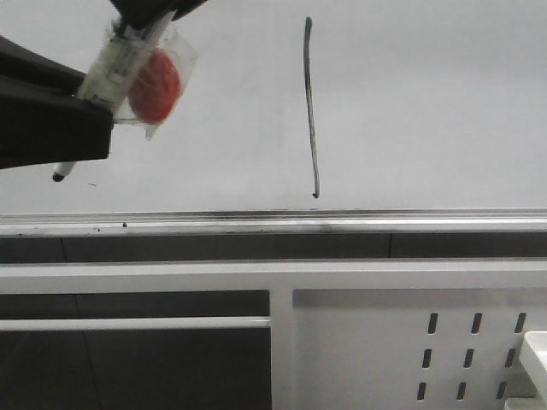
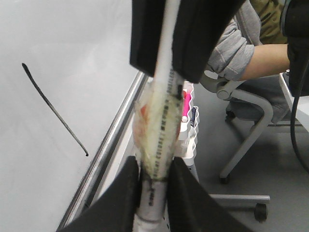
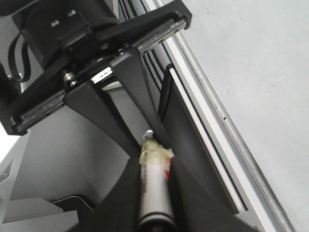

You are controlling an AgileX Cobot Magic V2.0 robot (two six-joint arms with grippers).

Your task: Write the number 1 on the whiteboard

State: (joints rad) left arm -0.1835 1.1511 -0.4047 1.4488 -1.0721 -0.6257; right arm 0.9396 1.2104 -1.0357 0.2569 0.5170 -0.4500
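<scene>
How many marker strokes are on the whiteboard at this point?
1. The number 1 runs nearly vertically down the whiteboard, right of centre in the front view, ending above the tray rail. The arm at upper left could hide further marks.

A: What's the surface?
B: Whiteboard (image 1: 427, 111), w/ rail (image 1: 342, 224) along near edge.
A: Anything on it?
B: The 1 (image 1: 312, 111), approx. vertical stroke, right of centre, hook just above rail.

The only readable mark is the number 1 (image 1: 312, 107), a thin black stroke on the whiteboard (image 1: 427, 102). Print on the marker pen (image 2: 161, 145) is too blurred to read.
</scene>
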